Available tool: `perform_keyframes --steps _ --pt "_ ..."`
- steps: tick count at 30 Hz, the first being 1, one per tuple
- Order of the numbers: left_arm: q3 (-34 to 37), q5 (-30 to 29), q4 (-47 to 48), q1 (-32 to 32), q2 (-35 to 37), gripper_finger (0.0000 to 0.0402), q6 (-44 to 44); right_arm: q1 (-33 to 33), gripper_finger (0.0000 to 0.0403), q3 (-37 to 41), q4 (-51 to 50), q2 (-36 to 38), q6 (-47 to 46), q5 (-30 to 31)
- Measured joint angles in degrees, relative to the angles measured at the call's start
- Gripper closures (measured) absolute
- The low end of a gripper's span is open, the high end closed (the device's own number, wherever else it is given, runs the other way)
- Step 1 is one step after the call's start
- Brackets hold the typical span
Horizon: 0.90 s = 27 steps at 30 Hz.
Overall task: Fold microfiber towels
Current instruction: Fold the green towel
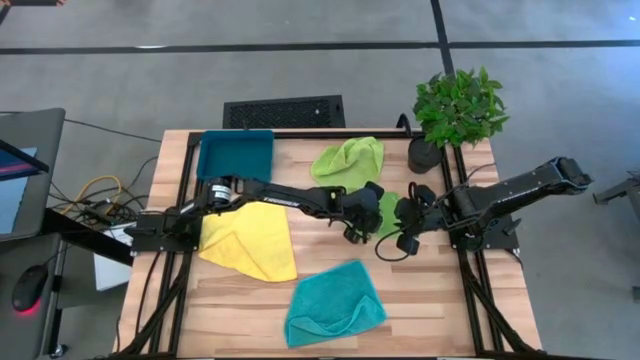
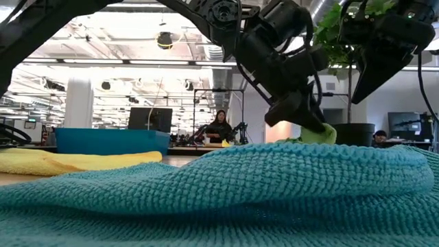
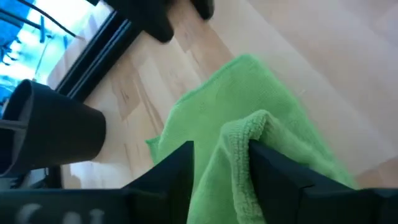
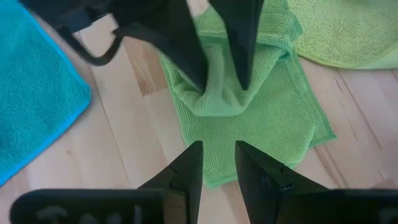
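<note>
A small lime green towel (image 1: 388, 212) lies on the wooden table between my two grippers. My left gripper (image 1: 365, 222) is opening around a bunched-up part of it, which also shows in the left wrist view (image 3: 249, 93). My right gripper (image 4: 217, 146) hovers just above the towel's near edge with its fingers a little apart, and holds nothing. In the low view it hangs high (image 2: 381, 55). A second lime green towel (image 1: 348, 160), a yellow towel (image 1: 250, 240) and a teal towel (image 1: 335, 305) lie loose on the table. My left gripper is letting go of a gathered fold of the lime green towel (image 4: 219, 93) between its two fingers, with a hemmed edge (image 3: 239, 134) bunched in the gap. The fingers (image 4: 239, 43) point down from above. The gathered part is drawn up into a peak, and the rest of the towel (image 4: 273, 130) lies flat on the table.
A dark-teal tray (image 1: 237, 153) stands at the far left. A potted plant (image 1: 455, 110) stands at the far right corner. Black frame rails (image 1: 470, 270) run along the table's sides. Bare wood shows at the near right. People sit far off in the room (image 2: 221, 127).
</note>
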State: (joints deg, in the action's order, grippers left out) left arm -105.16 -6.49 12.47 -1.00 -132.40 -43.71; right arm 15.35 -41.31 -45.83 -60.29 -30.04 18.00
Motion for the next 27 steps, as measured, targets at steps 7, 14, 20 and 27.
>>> perform_keyframes --steps 7,14,20,27 --pt "-3.59 -2.94 6.75 0.95 0.79 0.0244 4.85 0.0 0.0285 0.01 -0.01 0.0 0.0 -0.02" --pt "-5.05 2.49 22.3 -0.95 3.44 0.0244 12.05 0.0 0.0285 -0.01 0.06 0.0 0.02 -0.09" --pt "-5.09 8.18 34.15 -3.01 8.03 0.0244 17.12 0.04 0.0285 0.94 4.74 -0.03 3.74 -1.87" --pt "-4.12 8.16 43.76 -3.11 13.07 0.0244 21.19 0.96 0.0285 2.2 10.79 -5.81 9.21 -4.44"
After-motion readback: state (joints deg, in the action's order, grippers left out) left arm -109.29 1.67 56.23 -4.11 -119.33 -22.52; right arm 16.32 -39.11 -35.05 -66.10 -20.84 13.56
